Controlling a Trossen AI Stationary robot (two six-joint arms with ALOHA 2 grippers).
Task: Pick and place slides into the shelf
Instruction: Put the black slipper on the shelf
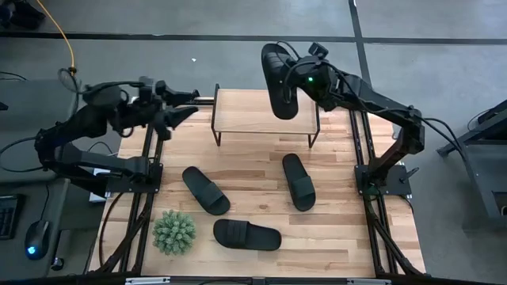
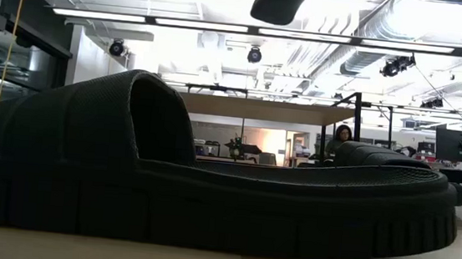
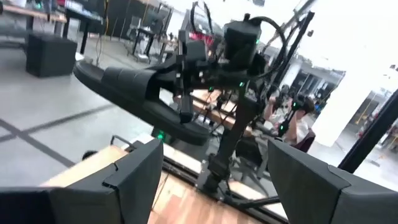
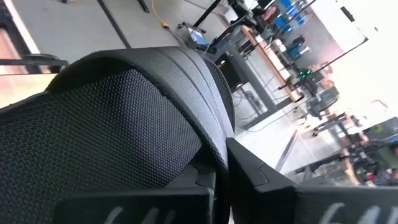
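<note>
A: What sits closest to the front edge of the worktop (image 1: pixel 333 237)?

B: One black slide (image 1: pixel 247 234) lying crosswise, just beside a small green potted plant (image 1: pixel 174 232). In the low view that slide (image 2: pixel 210 178) fills nearly the whole width, strap on the left.

A: And a little farther in?

B: Two more slides flat on the wood, well apart from each other: one angled slide (image 1: pixel 206 190) left of centre, one slide (image 1: pixel 299 181) right of centre, both short of the shelf.

A: Where is the shelf?

B: At the far edge of the worktop, the shelf (image 1: pixel 245 111) shows its light plank top and thin black legs. Nothing rests on the bare part of the plank.

A: The fourth slide?

B: Up in the air. The right gripper (image 1: pixel 297 85) has its jaws clenched on the raised slide (image 1: pixel 279 79), which hangs over the right half of the shelf and reaches past its far edge. The right wrist view shows the mesh strap (image 4: pixel 124 118) pinched against a dark finger (image 4: pixel 261 186).

A: The other arm?

B: The left gripper (image 1: pixel 181 104) is moving just off the shelf's left end, jaws released, holding nothing; its wrist view looks across at the lifted slide (image 3: pixel 130 93).
</note>
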